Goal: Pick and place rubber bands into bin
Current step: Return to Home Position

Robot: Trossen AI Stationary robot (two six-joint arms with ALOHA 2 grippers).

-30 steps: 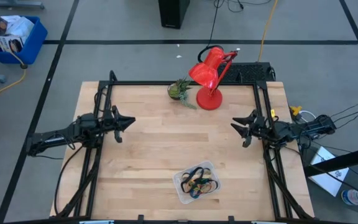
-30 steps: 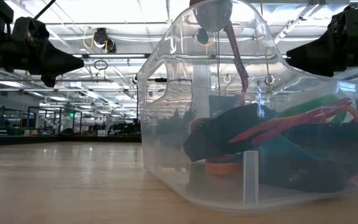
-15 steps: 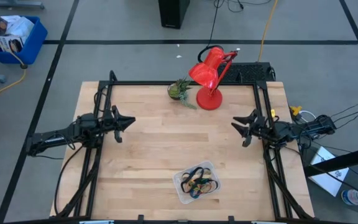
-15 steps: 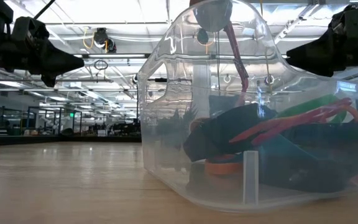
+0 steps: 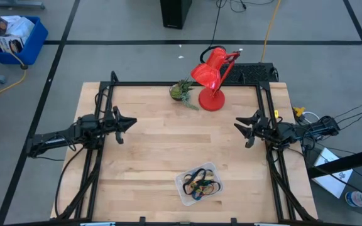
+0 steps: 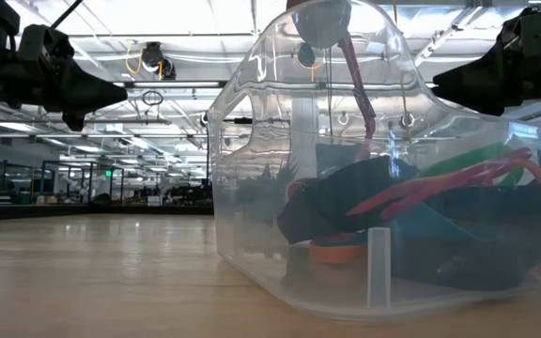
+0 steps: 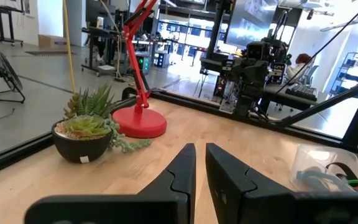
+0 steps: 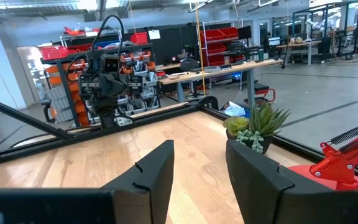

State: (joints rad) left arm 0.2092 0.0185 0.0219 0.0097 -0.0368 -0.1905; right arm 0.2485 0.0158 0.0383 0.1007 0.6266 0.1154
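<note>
Near the table's front edge, rubber bands (image 5: 199, 182) sit inside the bin (image 5: 182, 183). Nothing moved this last second: left gripper (image 5: 128, 123) stays nearly shut and empty, right gripper (image 5: 239, 129) parted, empty. I'd call it done.

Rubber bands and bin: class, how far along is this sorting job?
Done: the rubber bands lie in the clear bin; none show on the table. In hand: nothing; the left gripper and right gripper hover empty at the sides. Left: seemingly nothing.
</note>
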